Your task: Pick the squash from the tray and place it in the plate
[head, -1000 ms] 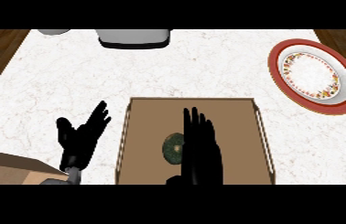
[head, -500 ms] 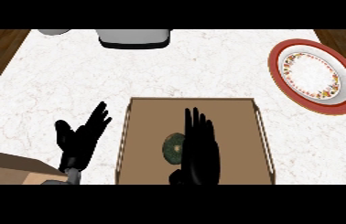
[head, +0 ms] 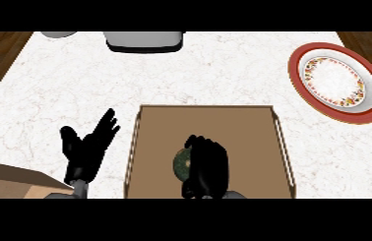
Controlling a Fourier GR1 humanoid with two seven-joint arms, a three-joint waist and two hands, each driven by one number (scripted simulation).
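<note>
Right hand (head: 205,167) fingers, straight earlier, now curled down over squash (head: 179,164). Squash still in tray (head: 210,115), lower middle, mostly hidden, green edge showing left of hand. Grasp under way; lift, carry, placing all remain. Plate (head: 302,75) sits up-right of tray, well apart. Left hand (head: 85,150) open, resting left of tray.

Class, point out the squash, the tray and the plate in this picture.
squash (head: 178,162): head view, on its green left side beside the right hand.
tray (head: 207,107): head view, on its far rim.
plate (head: 333,77): head view, on its white centre.
</note>
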